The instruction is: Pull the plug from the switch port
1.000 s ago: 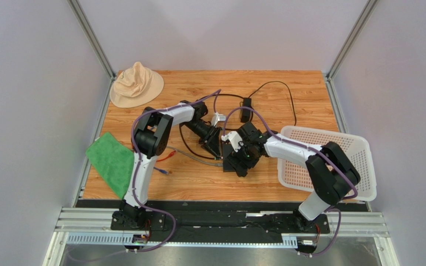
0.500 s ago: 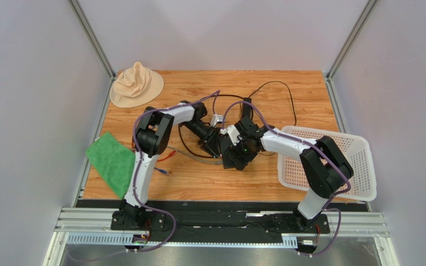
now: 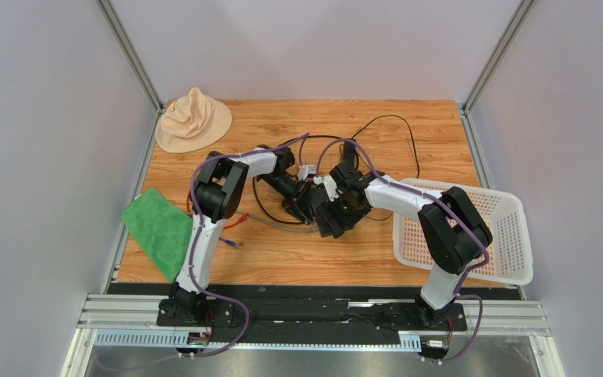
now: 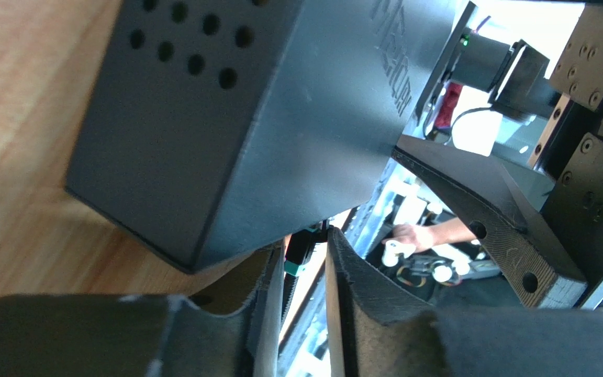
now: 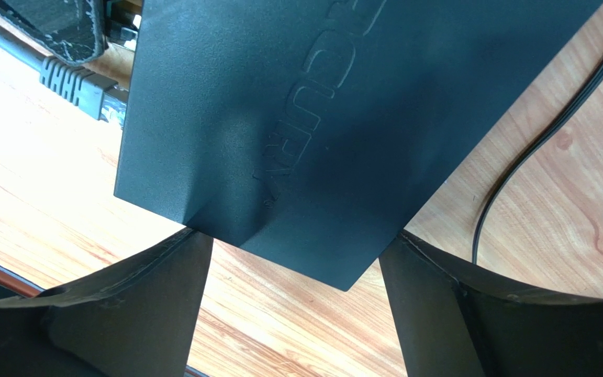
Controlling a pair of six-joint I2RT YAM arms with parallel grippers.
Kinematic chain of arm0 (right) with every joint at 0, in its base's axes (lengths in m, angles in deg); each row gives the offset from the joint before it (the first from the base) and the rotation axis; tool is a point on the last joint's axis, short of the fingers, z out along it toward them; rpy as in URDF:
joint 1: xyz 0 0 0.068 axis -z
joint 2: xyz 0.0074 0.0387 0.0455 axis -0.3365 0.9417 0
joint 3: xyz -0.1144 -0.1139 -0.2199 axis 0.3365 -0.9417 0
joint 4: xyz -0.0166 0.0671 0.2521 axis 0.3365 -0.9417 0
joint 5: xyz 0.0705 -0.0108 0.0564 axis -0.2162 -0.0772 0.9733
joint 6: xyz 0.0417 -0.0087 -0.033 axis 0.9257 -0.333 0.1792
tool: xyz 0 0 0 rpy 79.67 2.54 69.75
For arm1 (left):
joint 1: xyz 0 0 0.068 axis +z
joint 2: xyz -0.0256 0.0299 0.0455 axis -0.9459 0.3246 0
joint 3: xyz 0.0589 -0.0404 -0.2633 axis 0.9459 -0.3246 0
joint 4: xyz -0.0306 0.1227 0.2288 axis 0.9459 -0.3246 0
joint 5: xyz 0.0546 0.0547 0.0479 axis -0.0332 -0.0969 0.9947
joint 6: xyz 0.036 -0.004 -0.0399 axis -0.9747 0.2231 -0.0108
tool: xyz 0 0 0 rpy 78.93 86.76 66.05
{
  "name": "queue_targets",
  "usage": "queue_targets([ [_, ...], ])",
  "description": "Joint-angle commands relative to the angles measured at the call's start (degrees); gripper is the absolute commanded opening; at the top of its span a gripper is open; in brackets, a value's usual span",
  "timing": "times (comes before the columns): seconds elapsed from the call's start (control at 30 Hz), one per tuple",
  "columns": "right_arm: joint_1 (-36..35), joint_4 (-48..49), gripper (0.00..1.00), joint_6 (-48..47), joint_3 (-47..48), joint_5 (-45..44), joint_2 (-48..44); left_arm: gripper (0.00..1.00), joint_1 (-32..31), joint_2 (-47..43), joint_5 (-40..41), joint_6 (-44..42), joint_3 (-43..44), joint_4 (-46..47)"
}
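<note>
The switch (image 5: 320,102) is in the middle of the table (image 3: 320,263), between the two arms. It is tipped, with one side up off the wood. The right gripper (image 5: 295,251) has its jaws wide, one finger on each side of the switch, holding it. The left gripper (image 4: 306,271) is right at the switch's edge. Its jaws are narrow and pinch a small dark plug (image 4: 297,253) with a green band. A thin black wire (image 5: 533,149) lies on the wood beside the switch. A hat (image 3: 193,119) is far left, a green cloth (image 3: 157,228) near left, and a white basket (image 3: 509,263) on the right.
</note>
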State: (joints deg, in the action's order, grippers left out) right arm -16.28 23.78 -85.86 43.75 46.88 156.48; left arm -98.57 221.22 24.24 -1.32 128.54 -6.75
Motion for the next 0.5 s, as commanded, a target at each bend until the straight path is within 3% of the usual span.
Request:
queue_targets([
  [0.0,0.00,6.58,0.82,5.07,0.58,3.15,3.64,0.24,-2.64,3.58,8.52,2.96,-0.70,3.71],
  [0.07,0.00,6.67,0.81,5.42,0.58,3.33,3.90,0.19,-2.64,3.85,8.62,3.05,-0.44,3.45],
  [0.17,-0.09,6.58,0.82,5.25,0.49,2.45,3.47,0.01,-2.64,4.20,8.18,3.14,-0.26,3.36],
  [0.37,1.92,2.54,0.91,0.60,1.55,-1.76,0.66,0.00,-2.03,4.11,6.33,2.26,0.09,2.57],
  [0.47,7.89,1.22,0.93,-2.92,3.47,1.91,-4.17,0.00,-1.50,3.93,7.38,1.47,0.18,1.87],
])
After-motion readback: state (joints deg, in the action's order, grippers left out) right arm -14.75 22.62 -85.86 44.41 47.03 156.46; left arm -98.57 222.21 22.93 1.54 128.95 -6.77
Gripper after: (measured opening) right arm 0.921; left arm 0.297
